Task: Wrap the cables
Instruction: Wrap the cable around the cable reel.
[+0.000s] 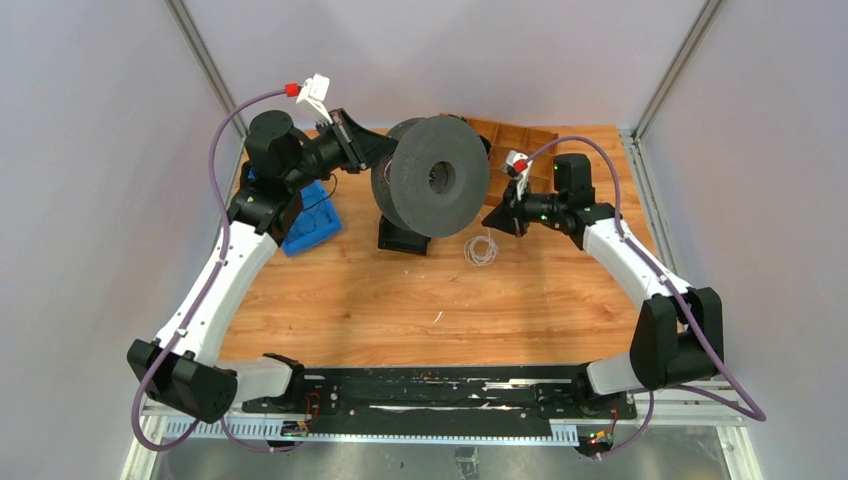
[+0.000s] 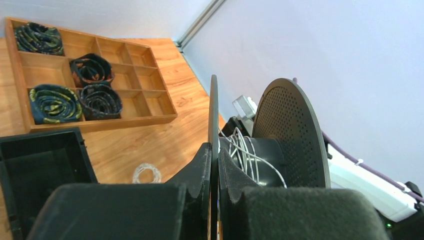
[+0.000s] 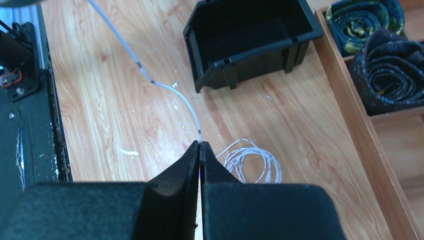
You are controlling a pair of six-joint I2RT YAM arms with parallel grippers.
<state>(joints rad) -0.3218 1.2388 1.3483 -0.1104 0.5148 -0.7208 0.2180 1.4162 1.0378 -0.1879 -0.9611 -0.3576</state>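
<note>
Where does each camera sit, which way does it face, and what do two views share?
Top external: above, behind the bases, looking down on the table, the spool and both arms.
Left wrist: faces along the left fingers, shut on the spool's flange.
Right wrist: looks down past the right fingers, pinching the white wire.
Shared: both wrist views show the loose coil and black bin.

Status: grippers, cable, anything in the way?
Left gripper shut on spool flange. Right gripper shut on cable; few turns on hub, loose coil on table. Bin near coil, not touching.
</note>
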